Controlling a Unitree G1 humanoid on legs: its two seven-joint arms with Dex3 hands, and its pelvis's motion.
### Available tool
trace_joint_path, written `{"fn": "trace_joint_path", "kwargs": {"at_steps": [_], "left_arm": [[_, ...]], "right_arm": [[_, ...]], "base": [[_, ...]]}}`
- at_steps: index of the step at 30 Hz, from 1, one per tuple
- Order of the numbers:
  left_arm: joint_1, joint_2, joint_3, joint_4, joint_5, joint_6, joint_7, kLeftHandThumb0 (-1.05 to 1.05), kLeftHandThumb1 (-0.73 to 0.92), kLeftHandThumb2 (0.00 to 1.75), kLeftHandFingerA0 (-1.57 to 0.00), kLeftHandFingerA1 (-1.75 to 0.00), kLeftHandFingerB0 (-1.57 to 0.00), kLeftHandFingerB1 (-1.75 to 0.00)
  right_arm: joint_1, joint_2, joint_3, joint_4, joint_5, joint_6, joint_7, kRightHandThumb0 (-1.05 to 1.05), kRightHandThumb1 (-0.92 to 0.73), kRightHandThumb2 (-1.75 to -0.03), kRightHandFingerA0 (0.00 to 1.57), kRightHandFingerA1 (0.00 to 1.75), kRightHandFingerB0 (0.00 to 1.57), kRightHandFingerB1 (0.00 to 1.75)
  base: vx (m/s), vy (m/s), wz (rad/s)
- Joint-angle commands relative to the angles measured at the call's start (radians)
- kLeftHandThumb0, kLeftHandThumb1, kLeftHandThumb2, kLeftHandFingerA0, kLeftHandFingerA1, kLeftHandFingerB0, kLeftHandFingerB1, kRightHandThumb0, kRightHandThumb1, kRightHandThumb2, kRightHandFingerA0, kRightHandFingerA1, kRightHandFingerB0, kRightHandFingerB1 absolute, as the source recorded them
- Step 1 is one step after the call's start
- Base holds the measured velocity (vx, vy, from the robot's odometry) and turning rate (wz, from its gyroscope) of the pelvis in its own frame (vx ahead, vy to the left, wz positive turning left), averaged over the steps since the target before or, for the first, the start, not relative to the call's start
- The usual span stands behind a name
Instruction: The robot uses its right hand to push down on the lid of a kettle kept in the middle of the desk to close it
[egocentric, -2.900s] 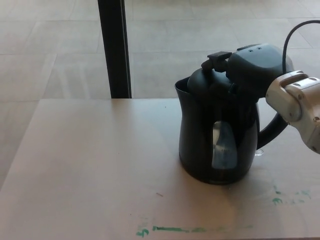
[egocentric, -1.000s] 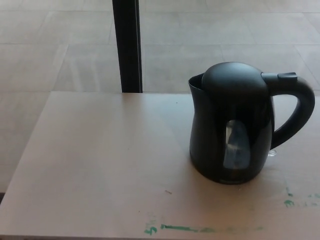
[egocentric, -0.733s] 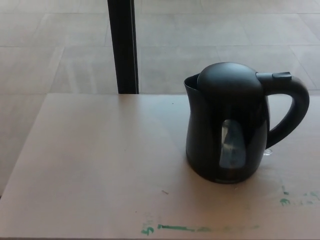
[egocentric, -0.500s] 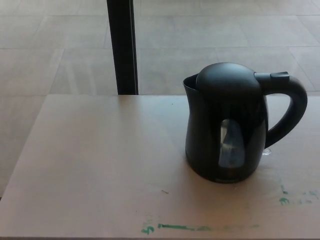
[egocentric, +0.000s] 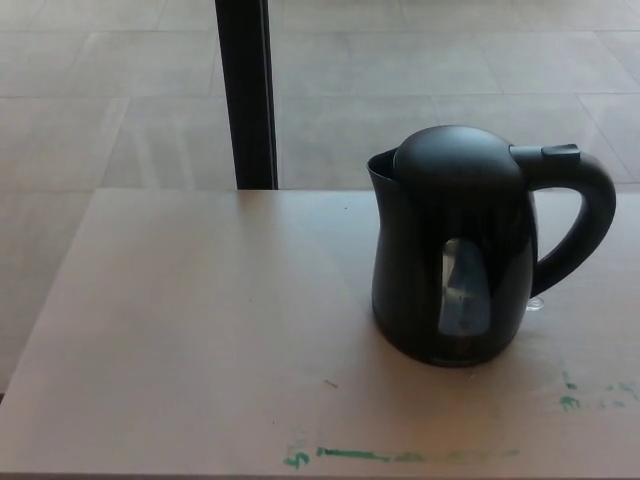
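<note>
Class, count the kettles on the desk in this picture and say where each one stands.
1. The black kettle stands upright right of the desk's middle, lid shut, handle pointing right. Nothing could hide another.

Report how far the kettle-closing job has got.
Done: the lid sits flat and shut on the kettle, which stands upright on the desk. In hand: nothing; neither robot hand is in view. Left: nothing visible, the job looks finished.
</note>
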Motion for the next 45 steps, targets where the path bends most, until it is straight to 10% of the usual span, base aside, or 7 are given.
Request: {"fn": "trace_joint_path", "kwargs": {"at_steps": [1,9,11,15,37,38,45], "left_arm": [[0.001,0.013,-0.001,0.005,-0.001,-0.010,-0.004,-0.85,0.91,0.67,-0.50,-0.46,-0.41,-0.39],[0.005,0.009,-0.015,-0.005,0.012,-0.021,-0.001,-0.82,0.73,1.10,-0.44,-0.56,-0.33,-0.51],[0.003,0.007,-0.011,-0.001,0.004,-0.013,0.009,-0.85,0.91,0.65,-0.53,-0.44,-0.41,-0.38],[0.001,0.006,0.000,0.003,-0.009,-0.004,0.004,-0.85,0.70,1.09,-0.44,-0.57,-0.34,-0.50],[-0.035,-0.007,-0.010,0.000,-0.005,-0.012,0.017,-0.89,0.92,0.68,-0.54,-0.46,-0.40,-0.39],[-0.035,-0.006,-0.013,-0.001,-0.001,-0.021,0.014,-0.83,0.72,1.11,-0.46,-0.58,-0.34,-0.51],[-0.042,-0.007,-0.011,-0.001,-0.004,-0.012,0.018,-0.87,0.92,0.69,-0.54,-0.47,-0.41,-0.39]], "right_arm": [[0.017,0.008,0.016,0.013,0.067,0.022,0.006,-0.83,-0.63,-0.60,0.71,0.96,0.63,0.81],[0.006,0.004,0.058,0.037,0.096,0.061,0.029,-0.79,-0.56,-0.59,0.85,0.96,0.67,0.78],[0.006,0.014,0.064,0.037,0.106,0.059,0.031,-0.75,-0.56,-0.57,0.86,0.97,0.68,0.79],[0.023,0.034,0.100,0.002,0.102,0.068,0.021,-0.73,-0.56,-0.57,0.90,0.96,0.74,0.77],[0.025,0.023,0.168,-0.036,0.117,0.085,0.024,-0.72,-0.55,-0.56,0.90,0.93,0.72,0.73],[0.023,0.023,0.170,-0.034,0.119,0.082,0.034,-0.73,-0.40,-0.92,0.87,0.92,0.65,0.74],[0.032,0.015,0.205,-0.058,0.102,0.078,0.020,-0.78,-0.55,-0.57,0.87,0.91,0.65,0.73]], "base": [[0.00,0.000,0.00],[0.00,0.000,0.00],[0.00,0.000,0.00],[0.00,0.000,0.00],[0.00,0.000,0.00],[0.00,0.000,0.00],[0.00,0.000,0.00]]}}
